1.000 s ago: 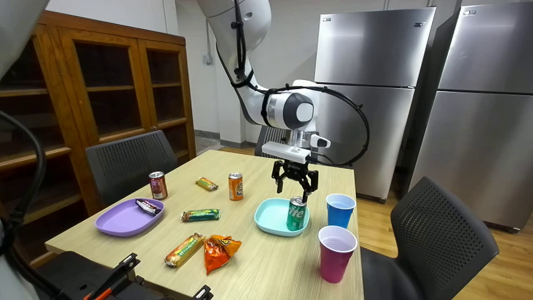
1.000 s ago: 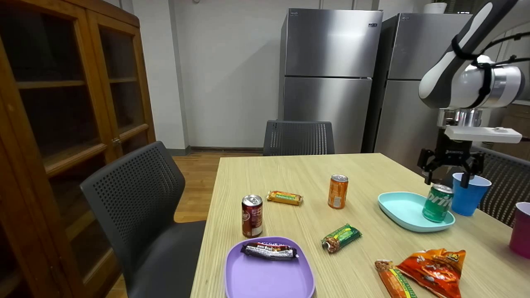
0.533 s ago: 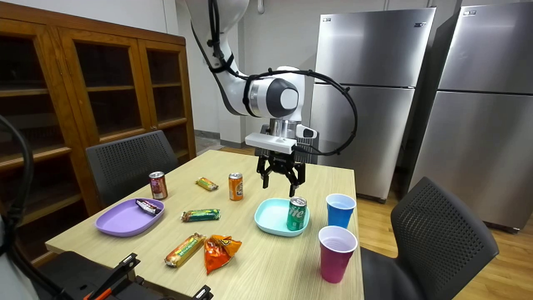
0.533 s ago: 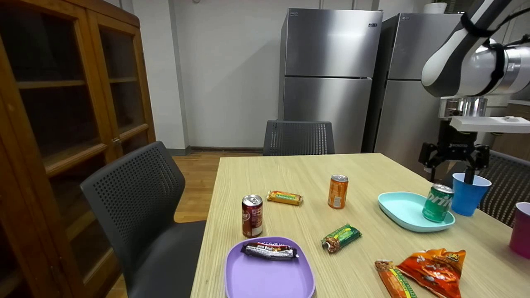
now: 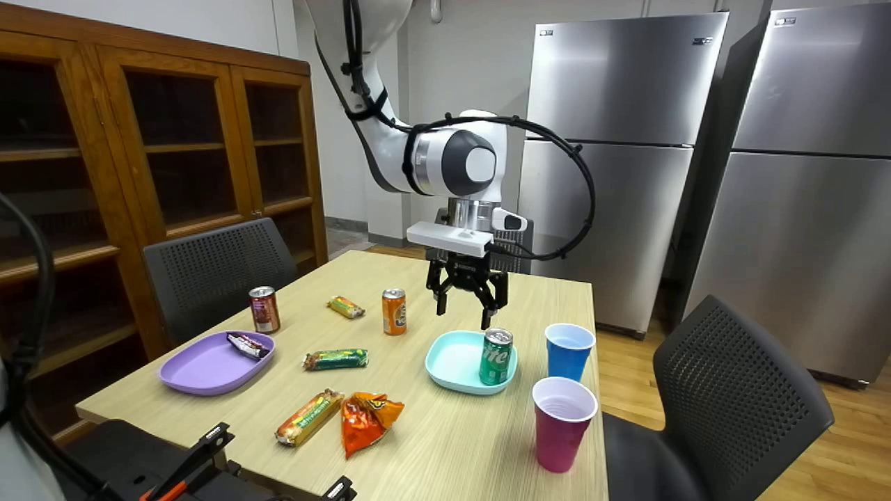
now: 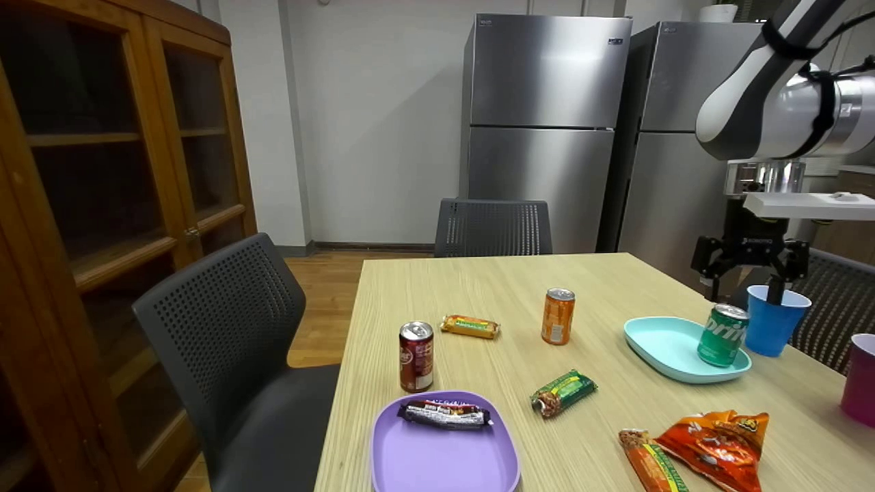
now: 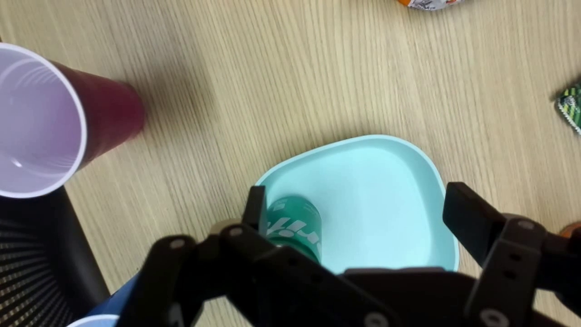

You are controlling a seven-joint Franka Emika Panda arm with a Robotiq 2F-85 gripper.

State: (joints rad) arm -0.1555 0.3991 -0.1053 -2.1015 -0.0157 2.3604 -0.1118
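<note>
My gripper (image 5: 463, 313) hangs over the table with its jaws wide apart and nothing held between them. Just below stands a green soda can (image 5: 495, 358), upright on a light teal plate (image 5: 445, 362), toward the side nearest the blue cup (image 5: 565, 358). In the wrist view, one of my fingers (image 7: 255, 206) overlaps the edge of the can (image 7: 292, 218), and the linkage hides the can's top. The opposite finger (image 7: 470, 218) appears over the plate's far rim. Both exterior views show the fingertips above the can, apart from it in an exterior view (image 5: 495, 334).
A magenta cup (image 5: 557, 435) stands near the table edge. Elsewhere are an orange can (image 5: 394, 313), a dark red can (image 5: 264, 311), several wrapped bars, an orange snack bag (image 5: 365, 421) and a purple plate (image 5: 191, 372) bearing a dark bar (image 5: 247, 346). Chairs surround the table.
My open gripper has risen and shifted away from the can, leftward in an exterior view. Over the last half second it has barely moved. The can and plate stayed where they were.
</note>
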